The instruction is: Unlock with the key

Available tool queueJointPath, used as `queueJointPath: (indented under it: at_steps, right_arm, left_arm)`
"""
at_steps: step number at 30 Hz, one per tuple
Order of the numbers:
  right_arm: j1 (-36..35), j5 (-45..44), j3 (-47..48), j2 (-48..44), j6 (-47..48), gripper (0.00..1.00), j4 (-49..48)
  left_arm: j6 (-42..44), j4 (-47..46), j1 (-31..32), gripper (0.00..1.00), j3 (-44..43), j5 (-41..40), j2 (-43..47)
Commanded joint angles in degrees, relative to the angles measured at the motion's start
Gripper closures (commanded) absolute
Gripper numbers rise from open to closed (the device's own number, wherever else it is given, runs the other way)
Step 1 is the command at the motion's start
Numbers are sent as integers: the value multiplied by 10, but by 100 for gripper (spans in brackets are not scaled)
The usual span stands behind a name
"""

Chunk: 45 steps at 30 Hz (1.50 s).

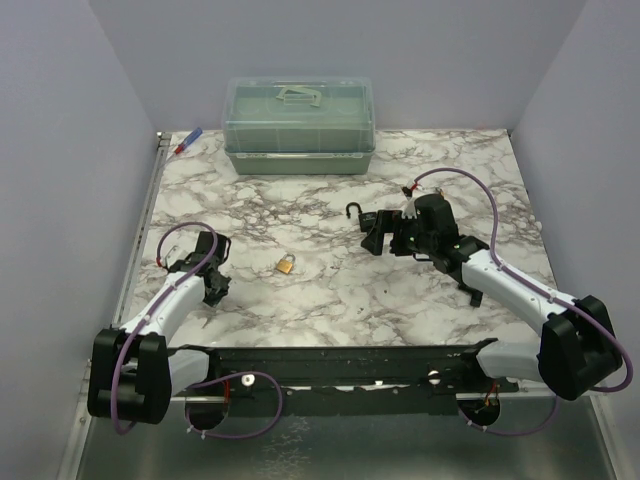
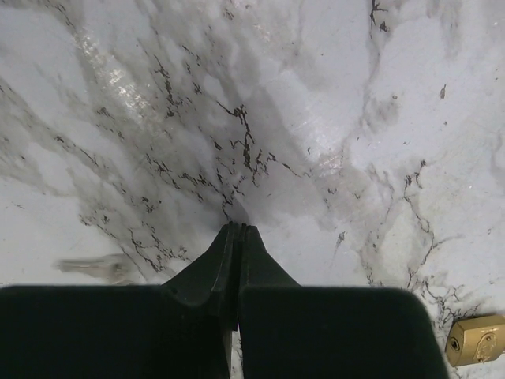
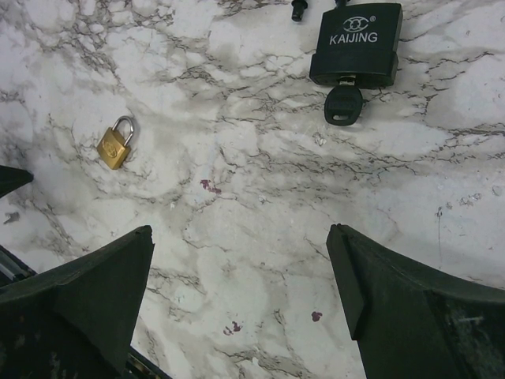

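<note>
Right of the table's (image 1: 330, 290) middle, the key (image 3: 344, 105) is sitting in the black padlock (image 3: 355, 43), whose shackle (image 1: 352, 209) is apparently standing sprung, but the brass one still looks locked. The right gripper (image 3: 241, 233) is hovering released nearby, and the left gripper (image 2: 234, 229) is clenching on nothing.

Marble-patterned table (image 1: 330, 300) under me. Small brass padlock (image 1: 286, 264) lies flat near the middle, alone. At the far edge I note a pale green lidded box (image 1: 299, 125) — handle folded on top. A thin blue-and-red pen (image 1: 188, 141) lies just left of it.
</note>
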<state>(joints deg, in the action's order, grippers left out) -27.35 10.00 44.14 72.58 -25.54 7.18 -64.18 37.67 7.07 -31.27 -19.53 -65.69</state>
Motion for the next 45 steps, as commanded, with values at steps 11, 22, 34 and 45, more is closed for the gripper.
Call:
queueJointPath:
  at_steps: [11, 22, 34, 45]
  right_arm:
    - [2, 42, -32, -48, -22, 2, 2]
    - [1, 91, -60, -73, -47, 2, -41]
    - [-4, 103, -70, -62, -67, 3, -61]
    - [-18, 108, -73, -53, -67, 4, -66]
  left_arm:
    - [16, -30, -5, 100, 18, 56, 52]
    - [27, -32, -3, 100, 10, 69, 97]
    - [16, -30, -3, 100, 20, 60, 107]
    - [9, -28, -4, 100, 27, 59, 116]
